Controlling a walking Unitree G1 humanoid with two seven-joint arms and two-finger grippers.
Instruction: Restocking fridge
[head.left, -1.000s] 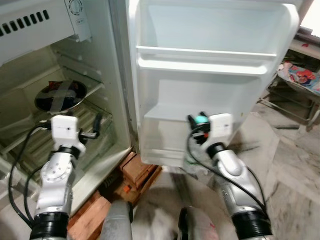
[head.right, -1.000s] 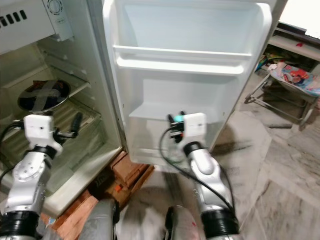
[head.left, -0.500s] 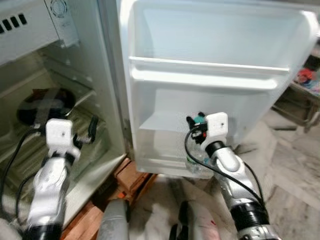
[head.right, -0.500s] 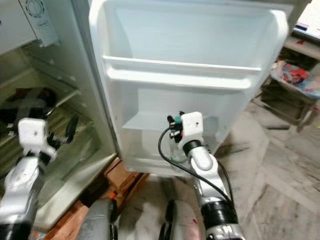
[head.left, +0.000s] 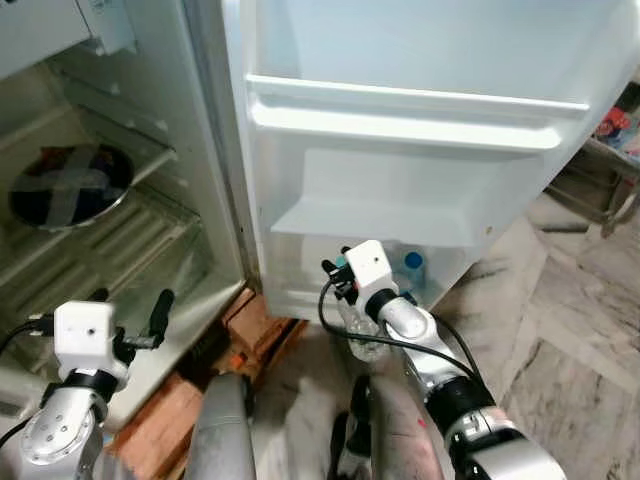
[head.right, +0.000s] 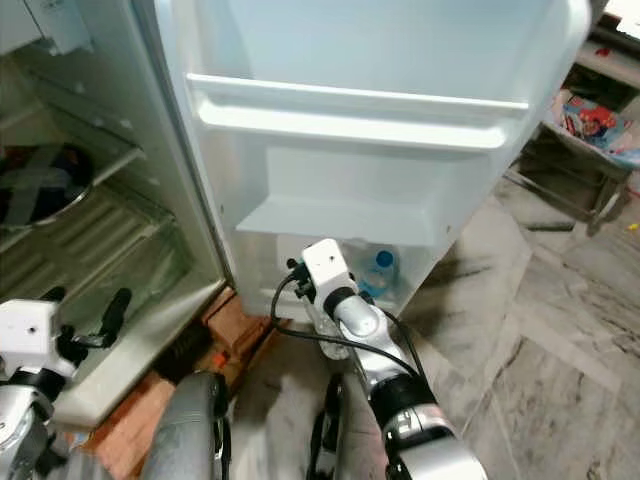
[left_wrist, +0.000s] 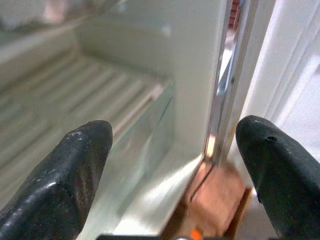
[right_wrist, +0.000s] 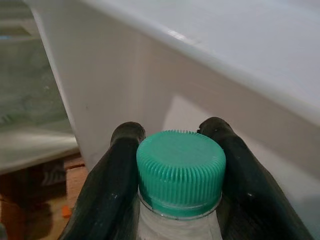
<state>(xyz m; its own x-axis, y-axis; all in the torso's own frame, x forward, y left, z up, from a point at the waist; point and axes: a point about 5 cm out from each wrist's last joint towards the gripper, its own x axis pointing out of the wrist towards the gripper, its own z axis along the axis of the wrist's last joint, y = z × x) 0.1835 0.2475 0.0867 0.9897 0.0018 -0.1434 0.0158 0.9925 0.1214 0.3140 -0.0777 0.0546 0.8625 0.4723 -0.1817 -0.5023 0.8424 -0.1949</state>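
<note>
The fridge stands open, its white door swung wide toward the robot. From the head cameras, ribbed shelves run across the cabinet and a dark round dish taped with a grey cross sits on an upper shelf. Bricks prop the fridge off the marbled floor.

In the bottom door shelf a bottle with a blue cap stands upright. Just beside it, the right gripper is low in front of that shelf, gripping a clear bottle by the neck. The right wrist camera gives the detail the head views lack: both black fingers press against the sides of the bottle's green ribbed cap, closed snugly around it, with the white door wall close behind.

The left gripper hovers low before the cabinet's bottom edge. Its wrist camera shows the two fingers spread far apart, nothing between them, the ribbed shelf beyond.
</note>
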